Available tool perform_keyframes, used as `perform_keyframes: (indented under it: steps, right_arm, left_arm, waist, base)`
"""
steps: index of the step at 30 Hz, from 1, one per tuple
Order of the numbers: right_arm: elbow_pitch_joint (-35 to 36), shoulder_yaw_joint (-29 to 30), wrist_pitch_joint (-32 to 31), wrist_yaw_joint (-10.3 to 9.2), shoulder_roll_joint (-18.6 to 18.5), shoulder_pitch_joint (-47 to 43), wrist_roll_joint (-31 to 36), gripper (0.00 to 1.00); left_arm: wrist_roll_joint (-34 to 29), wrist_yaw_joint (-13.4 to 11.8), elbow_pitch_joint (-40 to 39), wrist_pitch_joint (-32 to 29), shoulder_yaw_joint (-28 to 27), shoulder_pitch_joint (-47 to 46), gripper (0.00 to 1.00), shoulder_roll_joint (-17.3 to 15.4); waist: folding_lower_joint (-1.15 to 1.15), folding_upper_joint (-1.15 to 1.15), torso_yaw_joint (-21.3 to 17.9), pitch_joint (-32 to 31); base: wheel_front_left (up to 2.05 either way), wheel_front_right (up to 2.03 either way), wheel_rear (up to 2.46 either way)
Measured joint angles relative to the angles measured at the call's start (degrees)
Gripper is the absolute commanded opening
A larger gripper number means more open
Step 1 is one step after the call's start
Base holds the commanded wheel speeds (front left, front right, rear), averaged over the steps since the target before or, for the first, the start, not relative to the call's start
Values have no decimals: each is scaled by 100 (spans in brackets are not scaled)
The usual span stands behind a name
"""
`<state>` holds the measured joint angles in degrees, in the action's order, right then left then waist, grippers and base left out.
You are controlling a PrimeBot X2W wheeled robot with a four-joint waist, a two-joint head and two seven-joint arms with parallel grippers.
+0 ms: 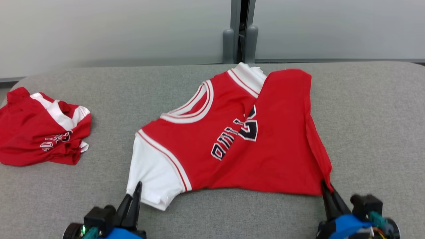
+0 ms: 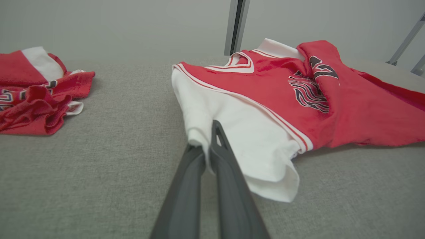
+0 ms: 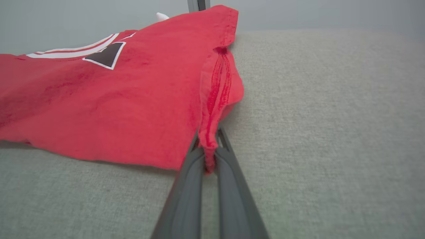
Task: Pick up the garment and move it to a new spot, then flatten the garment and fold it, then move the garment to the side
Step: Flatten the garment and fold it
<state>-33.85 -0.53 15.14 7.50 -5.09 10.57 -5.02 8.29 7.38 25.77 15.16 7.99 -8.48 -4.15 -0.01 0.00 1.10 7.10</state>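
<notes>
The garment (image 1: 232,142) is a red jersey with white sleeves and dark lettering, spread on the grey cushion with its right side folded over. My left gripper (image 1: 135,189) is shut on the edge of the white sleeve (image 2: 232,132) at the lower left; the left wrist view shows the white cloth pinched between the fingers (image 2: 219,146). At the jersey's near right corner, my right gripper (image 1: 327,187) is shut on the red hem (image 3: 212,109), which runs down between the two fingers (image 3: 229,156).
A second red jersey (image 1: 40,129) lies crumpled at the far left of the grey cushion (image 1: 372,132). A pale wall with a grey post (image 1: 240,33) stands behind. Bare cushion lies to the right of the garment and along the front edge.
</notes>
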Motion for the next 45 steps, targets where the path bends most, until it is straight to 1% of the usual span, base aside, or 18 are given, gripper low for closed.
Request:
perform_keyframes:
  steps: [3,7,12,15,18,21,26,32,38,41,45]
  right_arm:
    - [293,-42,-1,0,29,-478,-74,0]
    - [623,-76,-15,0,58,-893,-186,0]
    - [931,-96,-58,0,91,-881,-407,0]
    - [1120,-179,-78,0,11,-550,-386,0]
    - [1293,-315,-86,0,-96,43,-426,0]
    - [1407,-421,-101,0,-167,742,-524,0]
    - [1256,-590,-154,0,-331,2216,-681,0]
    - [501,-698,-179,0,-468,4171,-760,0]
    - [-388,-582,-176,0,-508,6071,-732,0]
    - [-835,-399,-124,0,-555,6974,-698,0]
    - [-1454,-286,-98,0,-606,7934,-581,0]
  left_arm:
    - [-29,0,-263,0,-59,362,0,24]
    - [-79,0,-544,0,-123,695,0,57]
    - [-107,0,-825,0,-124,651,0,85]
    - [-135,0,-1009,1,-160,313,0,77]
    - [-233,1,-1098,0,-62,-201,0,-19]
    - [-285,2,-1144,0,57,-920,0,-175]
    - [-296,3,-857,0,363,-2444,0,-580]
    - [-225,3,-180,0,537,-4296,0,-1001]
    - [-297,7,549,0,719,-6147,0,-1426]
    - [-297,11,866,1,879,-7043,0,-1551]
    - [-293,11,1329,0,1046,-8109,0,-1577]
  waist:
    - [0,0,27,-126]
    - [0,0,33,-250]
    - [0,0,-25,-287]
    - [0,0,-97,-255]
    - [0,0,-167,-150]
    - [0,0,-226,26]
    - [1,0,-300,484]
    - [2,0,-393,1170]
    - [3,0,-479,1908]
    - [3,0,-532,2249]
    - [3,0,-589,2622]
  base:
    - [0,0,0]
    - [0,0,0]
    - [0,0,0]
    - [0,0,0]
    - [0,0,0]
    - [0,0,0]
    - [0,0,0]
    - [0,0,0]
    - [0,0,0]
    - [0,0,0]
    - [0,0,0]
